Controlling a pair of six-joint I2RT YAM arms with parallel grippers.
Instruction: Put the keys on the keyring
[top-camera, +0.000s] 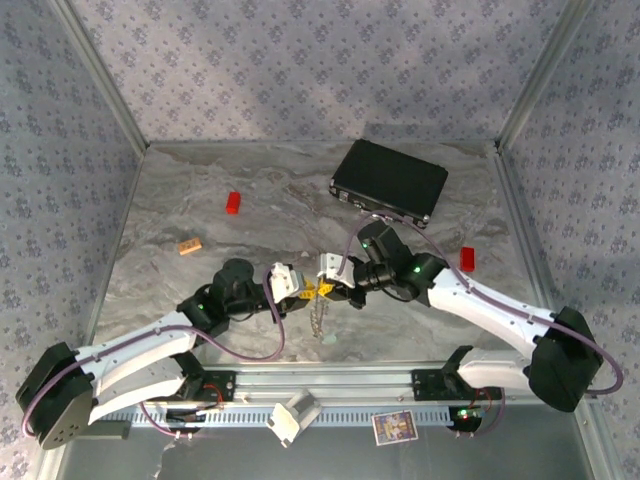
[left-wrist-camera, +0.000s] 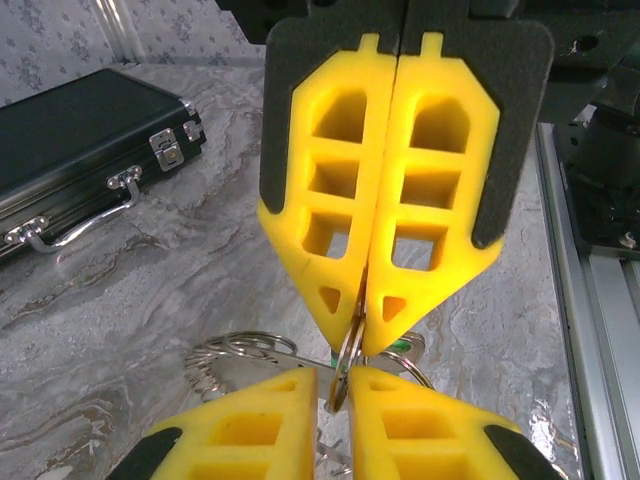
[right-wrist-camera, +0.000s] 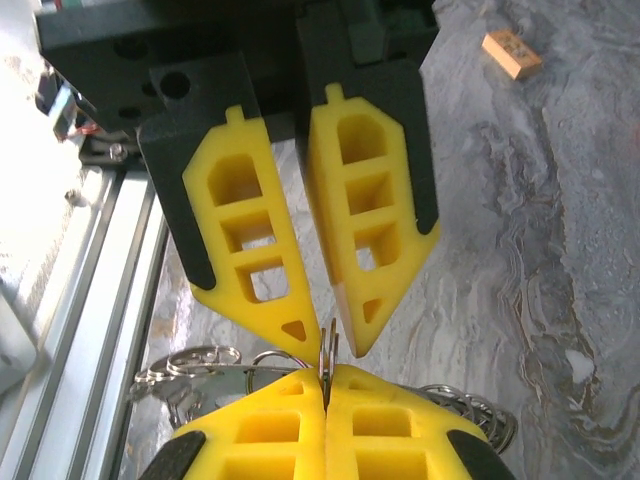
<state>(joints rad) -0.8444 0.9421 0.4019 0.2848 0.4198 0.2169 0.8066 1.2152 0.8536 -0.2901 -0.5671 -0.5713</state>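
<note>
1. Setting. Grey marbled tabletop (top-camera: 170, 180) enclosed by patterned wallpaper walls (top-camera: 300, 60). Both arms meet just below the centre of the overhead view.
2. Keyring (left-wrist-camera: 346, 368). Thin silvery metal ring, seen edge-on in both wrist views and held upright between the two hands. Smaller wire loops and metal pieces fan out from it toward the lower left of the left wrist view. A short string of them trails below the hands in the overhead view.
3. Keys (left-wrist-camera: 402, 345). Little shows: a sliver of mint green just behind the right hand's tip. How many there are, and whether any is threaded, cannot be told.
4. Right hand (left-wrist-camera: 360, 338). Yellow fingers pressed together, pinching the ring's rim at their very tips.
5. Left hand (right-wrist-camera: 328, 338). Fingers parted a little, straddling the rim from the opposite side without clearly clamping it.
6. Handling, as judged. Light, stiff, springy wire. It is smooth and narrow, so likely to twist or slip out of a tip pinch, and the dangling pieces may swing and snag. Best taken on a bare stretch of rim, flat faces against the pads, leaving the split end free for a key's hole.
7. Other items. Black case (top-camera: 390, 182) at upper right. Red block (top-camera: 233, 202) and orange-tan block (top-camera: 190, 246) at left, well apart from the hands.
</note>
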